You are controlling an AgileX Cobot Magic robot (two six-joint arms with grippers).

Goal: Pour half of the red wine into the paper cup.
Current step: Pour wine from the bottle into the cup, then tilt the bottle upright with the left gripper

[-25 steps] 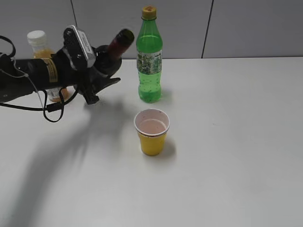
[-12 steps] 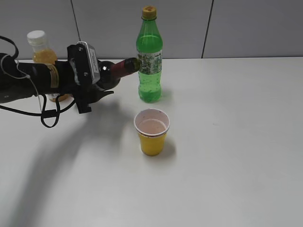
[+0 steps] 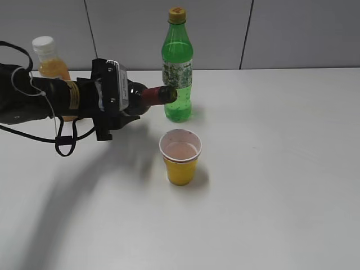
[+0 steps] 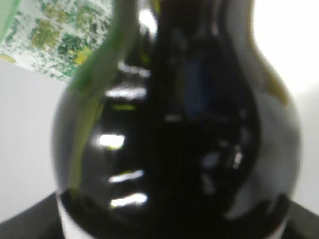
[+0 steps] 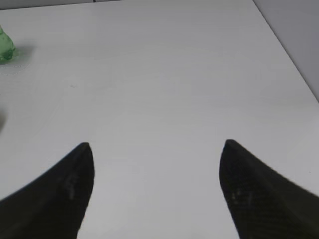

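Note:
My left gripper [image 3: 117,110] is shut on the red wine bottle [image 3: 147,95] around its dark body. It holds the bottle tipped nearly level above the table, with the maroon neck and open mouth pointing right, close in front of the green bottle. The mouth is above and to the left of the paper cup [image 3: 180,157], which stands upright with a yellow outside and a pinkish inside. No stream shows. The dark glass of the red wine bottle [image 4: 174,129] fills the left wrist view and hides the fingers. My right gripper [image 5: 156,147] is open over bare table.
A green plastic soda bottle [image 3: 178,67] stands upright just behind the wine's mouth; its label [image 4: 60,35] and its base [image 5: 4,50] show in the wrist views. A small orange juice bottle [image 3: 49,62] stands at the back left behind my left arm. A grey wall runs along the table's far edge.
My left arm has moved right and toward the cup with the wine. The bottle has tipped from neck-up at a slant to nearly level. The right gripper has not moved.

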